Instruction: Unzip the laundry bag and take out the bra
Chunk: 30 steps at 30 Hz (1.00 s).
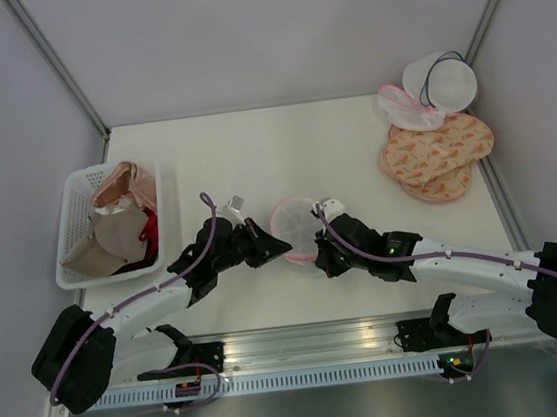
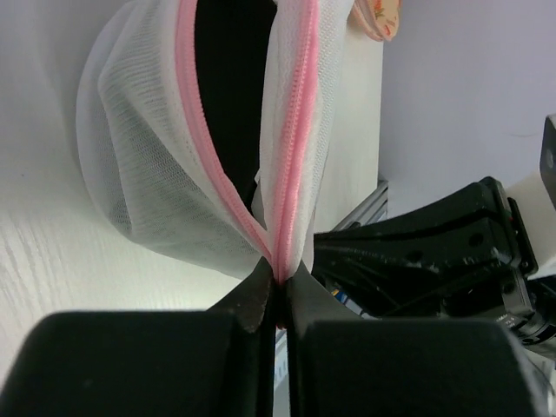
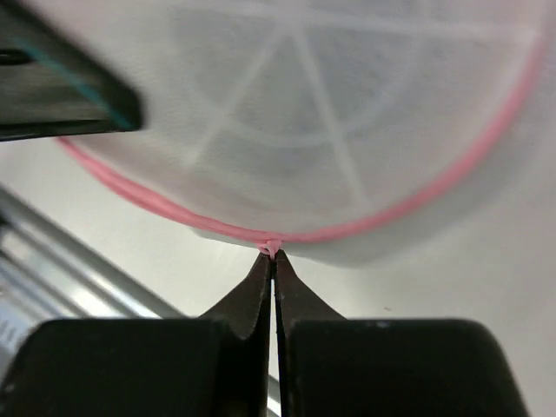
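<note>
Small round white mesh laundry bag [image 1: 294, 225] with pink zipper, partly unzipped, black fabric [image 2: 228, 95] showing inside, sits around the white table's [image 1: 252, 151] 6 o'clock; left gripper [image 2: 280, 276] pinches its trim at 9 o'clock, right gripper [image 3: 274, 254] clamps it at 4 o'clock

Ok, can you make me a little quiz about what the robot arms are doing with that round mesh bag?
1. True or false: the left gripper is shut on the laundry bag right where the two sides of its pink zipper meet.
2. Pick one: where does the right gripper pinch the laundry bag? A) on its pink trim, B) in the middle of the mesh, C) it doesn't touch it.
3. Fill in: the bra showing through the open zipper is coloured ____.

Key: 1 true; 2 A; 3 black.
</note>
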Available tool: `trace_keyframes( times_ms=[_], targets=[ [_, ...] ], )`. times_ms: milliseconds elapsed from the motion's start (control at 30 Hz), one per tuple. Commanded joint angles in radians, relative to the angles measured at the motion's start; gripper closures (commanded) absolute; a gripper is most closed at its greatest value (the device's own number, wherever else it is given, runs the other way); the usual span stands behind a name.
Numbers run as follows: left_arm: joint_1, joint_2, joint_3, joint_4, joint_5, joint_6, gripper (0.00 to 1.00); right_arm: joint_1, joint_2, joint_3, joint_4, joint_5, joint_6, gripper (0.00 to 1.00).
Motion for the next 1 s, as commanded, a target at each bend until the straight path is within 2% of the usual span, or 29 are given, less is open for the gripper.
trace_keyframes(
  times_ms=[0, 167, 300, 433, 567, 600, 667, 700, 733, 767, 800, 867, 967],
  targets=[
    [0.013, 0.010, 0.075, -0.064, 0.018, 0.133, 0.98, -0.003, -0.019, 0.057, -0.231, 0.312, 0.020, 1.00],
    [0.051, 0.076, 0.124, -0.110, 0.139, 0.251, 0.98, -0.048, 0.012, 0.084, -0.251, 0.457, 0.022, 0.99],
    [0.068, 0.171, 0.206, -0.141, 0.288, 0.386, 0.98, -0.117, 0.068, 0.091, -0.176, 0.466, -0.026, 1.00],
    [0.118, 0.234, 0.287, -0.174, 0.335, 0.500, 0.98, -0.131, 0.088, 0.110, -0.141, 0.448, -0.039, 1.00],
    [0.187, 0.279, 0.324, -0.024, 0.369, 0.485, 0.98, -0.131, 0.059, 0.096, -0.119, 0.393, -0.038, 1.00],
    [0.197, 0.288, 0.338, -0.018, 0.369, 0.483, 0.88, -0.131, 0.053, 0.085, -0.118, 0.380, -0.038, 1.00],
    [0.204, 0.320, 0.380, -0.039, 0.311, 0.469, 0.56, -0.131, 0.027, 0.073, -0.101, 0.332, -0.032, 1.00],
    [0.204, 0.323, 0.390, -0.067, 0.293, 0.449, 0.23, -0.131, 0.020, 0.058, -0.092, 0.316, -0.029, 1.00],
    [0.203, 0.313, 0.387, -0.065, 0.277, 0.434, 0.16, -0.131, 0.006, 0.050, -0.072, 0.293, -0.027, 0.99],
    [0.200, 0.298, 0.358, -0.065, 0.222, 0.397, 0.05, -0.131, 0.000, 0.044, -0.061, 0.272, -0.023, 1.00],
    [0.195, 0.272, 0.338, -0.085, 0.187, 0.380, 0.00, -0.131, -0.004, 0.033, -0.055, 0.235, -0.017, 1.00],
    [0.177, 0.169, 0.252, -0.082, 0.098, 0.321, 0.00, -0.131, -0.008, 0.018, -0.023, 0.184, -0.013, 1.00],
    [0.122, 0.040, 0.150, -0.087, 0.038, 0.230, 0.00, -0.131, -0.014, -0.002, 0.065, 0.008, -0.016, 0.99]
  ],
)
